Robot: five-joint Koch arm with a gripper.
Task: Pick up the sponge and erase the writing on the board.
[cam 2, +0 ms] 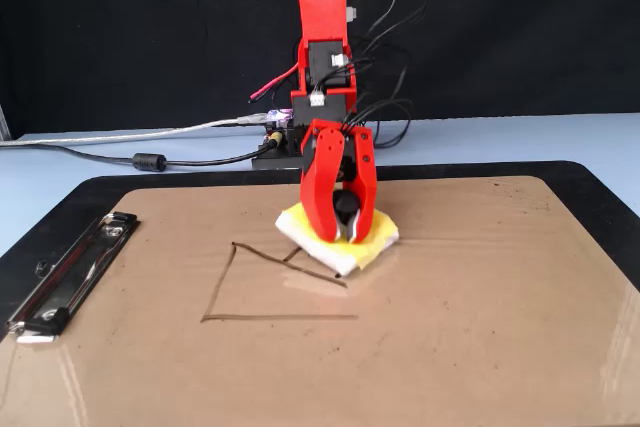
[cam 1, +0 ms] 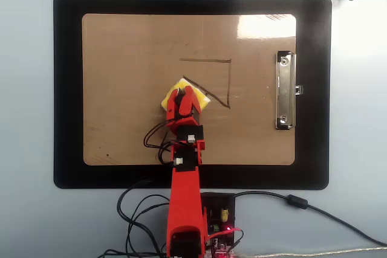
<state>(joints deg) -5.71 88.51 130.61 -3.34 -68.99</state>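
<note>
Red arm bent steeply down, fingers (cam 2: pixel 345 232) clamped on sponge (cam 2: pixel 376 237) atop board (cam 2: pixel 480 297).

Glossy brown board (cam 2: pixel 480 317), shiny metal clip (cam 1: pixel 285 90), yellow foam sponge (cam 2: pixel 376 237), matt black mat (cam 1: pixel 68 89)

Hobby bench; bare circuit board (cam 2: pixel 282 137)

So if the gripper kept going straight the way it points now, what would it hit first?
The gripper points down, shut on the sponge, which seems to rest on the board; it would press straight into the board.
</note>
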